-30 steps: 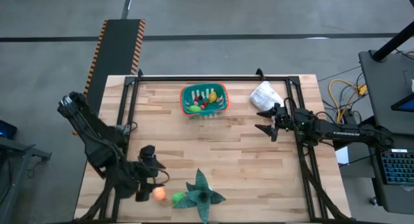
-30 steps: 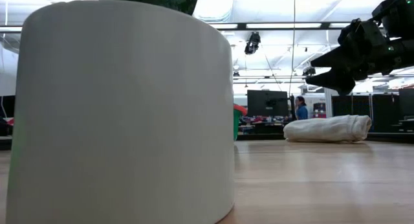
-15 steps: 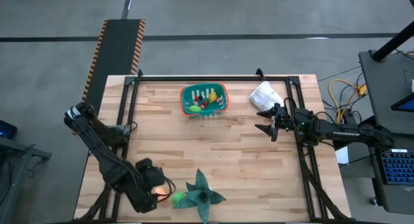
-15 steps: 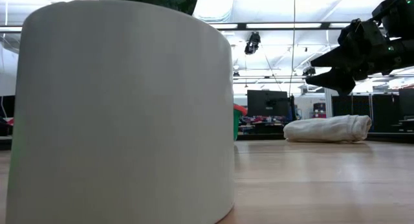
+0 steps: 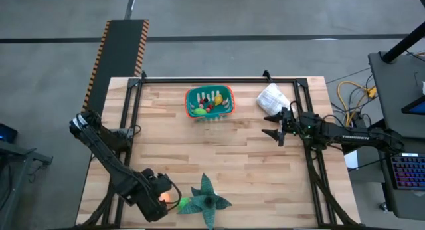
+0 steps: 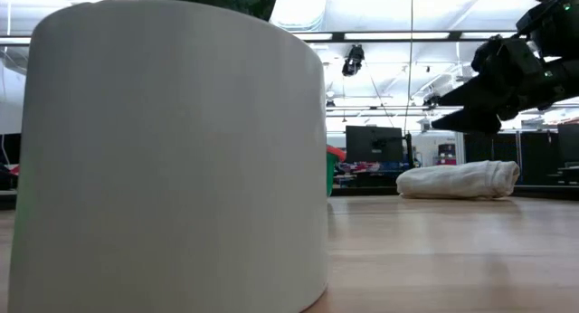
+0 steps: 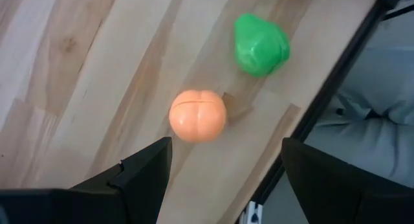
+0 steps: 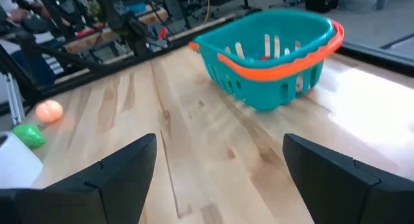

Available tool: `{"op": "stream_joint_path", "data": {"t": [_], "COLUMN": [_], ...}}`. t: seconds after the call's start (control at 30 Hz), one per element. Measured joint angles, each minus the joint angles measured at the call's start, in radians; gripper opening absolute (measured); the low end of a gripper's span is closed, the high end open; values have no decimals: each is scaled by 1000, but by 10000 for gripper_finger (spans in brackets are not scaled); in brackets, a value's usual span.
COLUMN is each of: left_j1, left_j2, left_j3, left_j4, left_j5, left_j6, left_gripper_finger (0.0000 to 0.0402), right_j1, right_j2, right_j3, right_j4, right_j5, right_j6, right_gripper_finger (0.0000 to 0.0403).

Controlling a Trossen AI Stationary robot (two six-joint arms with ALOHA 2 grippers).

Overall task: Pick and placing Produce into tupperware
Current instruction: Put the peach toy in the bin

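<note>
To take the orange fruit (image 7: 198, 115) cleanly, the left hand (image 5: 157, 195) should descend straight, fingers either side of it, clear of the green fruit (image 7: 261, 44) just beside it. The left hand is released, hovering above the orange fruit near the table's (image 5: 265, 170) front edge. The right hand (image 5: 274, 124) waits released, near the tupperware (image 5: 210, 102) at the far edge.

The left arm reaches along the table's left side to the near edge, its left gripper (image 7: 223, 162) pointing down with fingers spread apart. The right arm stretches in from the right side, raised above the table, its right gripper (image 5: 273, 124) also spread wide.
</note>
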Motion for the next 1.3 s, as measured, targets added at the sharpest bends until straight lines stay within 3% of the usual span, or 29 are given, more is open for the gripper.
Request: {"op": "stream_joint_path", "data": {"t": [0.47, 1.3], "left_j1": [56, 82], "left_j2": [135, 181], "left_j3": [-3, -83], "left_j4": [-8, 94], "left_j5": [145, 165], "left_j6": [13, 81], "left_gripper_finger": [276, 276], "right_j1": [0, 0], "right_j2": [0, 0], "right_j3": [0, 0], "right_j4": [-31, -31], "right_j5": [0, 0], "right_j6": [-14, -30], "right_gripper_finger": [327, 327]}}
